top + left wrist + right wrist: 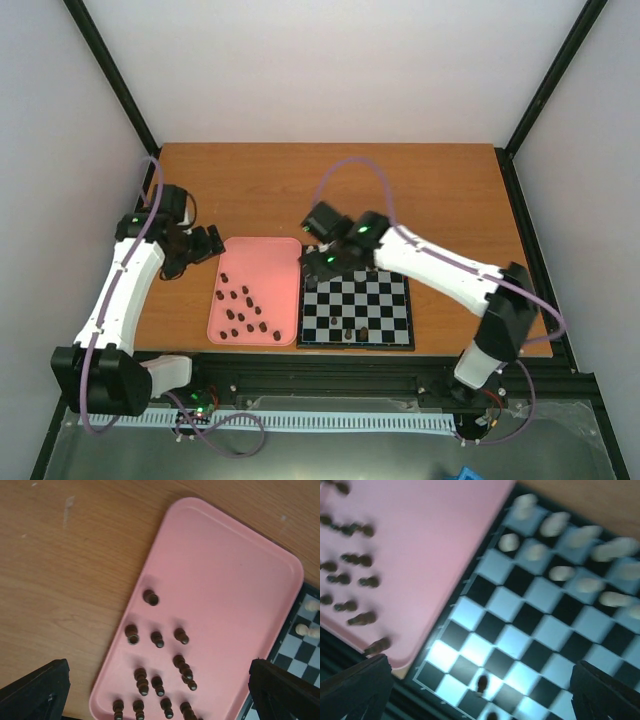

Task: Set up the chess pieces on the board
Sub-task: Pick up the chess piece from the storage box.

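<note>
Pink tray (262,255) lies at 9 o'clock of the board (390,300) and holds most of the dark chess pieces (241,308); a few stand at the board's 6 o'clock edge. Left wrist: left gripper (157,680) released, fingers wide over the tray's pieces. Right wrist, blurred: right gripper (480,675) released above the board, cream pieces (560,530) at 1 o'clock

Pink tray (265,262), wooden table (430,190), blurred pale pieces (562,573), perhaps pawns
</note>
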Tool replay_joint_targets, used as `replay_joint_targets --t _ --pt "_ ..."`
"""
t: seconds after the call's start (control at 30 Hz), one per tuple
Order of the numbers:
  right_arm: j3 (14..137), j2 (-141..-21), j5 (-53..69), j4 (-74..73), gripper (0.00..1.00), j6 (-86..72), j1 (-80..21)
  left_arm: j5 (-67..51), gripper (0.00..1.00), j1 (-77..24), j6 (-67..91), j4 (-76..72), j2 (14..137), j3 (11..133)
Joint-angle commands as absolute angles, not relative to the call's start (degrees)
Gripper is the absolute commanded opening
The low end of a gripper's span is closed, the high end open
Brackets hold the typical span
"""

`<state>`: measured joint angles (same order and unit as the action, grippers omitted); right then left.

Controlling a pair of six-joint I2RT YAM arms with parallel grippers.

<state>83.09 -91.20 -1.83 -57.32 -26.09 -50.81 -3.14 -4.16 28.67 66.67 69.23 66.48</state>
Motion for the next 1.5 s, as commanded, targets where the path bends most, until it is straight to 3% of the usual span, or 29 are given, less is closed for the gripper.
replay_joint_targets --t 0.0,0.17,0.33,0.57,1.2,1.47 --pt "89.84 -100.00 -4.42 -60.01 0.95 -29.80 -60.33 -6.16 1.00 0.56 27.61 64.71 66.69 64.75" --pt "96.22 -109.17 -3.55 -61.34 0.90 -31.89 -68.89 -5.50 1.00 0.88 27.17 63.66 67.13 63.65" --pt "98.81 -114.46 -2.18 -61.28 0.80 -33.92 -73.89 -7.71 1.00 1.01 26.91 62.19 67.19 62.69" --pt "94.89 -116.30 2.33 -56.21 0.61 -35.72 -74.18 -10.22 1.00 0.97 27.21 61.02 67.09 61.54" --pt "96.43 -122.76 1.82 -54.32 0.48 -35.34 -72.82 -11.45 1.00 0.97 27.25 61.35 65.70 62.05" --pt "97.73 -123.84 2.37 -54.84 0.31 -34.71 -72.71 -11.38 1.00 1.03 27.26 61.45 65.83 62.05"
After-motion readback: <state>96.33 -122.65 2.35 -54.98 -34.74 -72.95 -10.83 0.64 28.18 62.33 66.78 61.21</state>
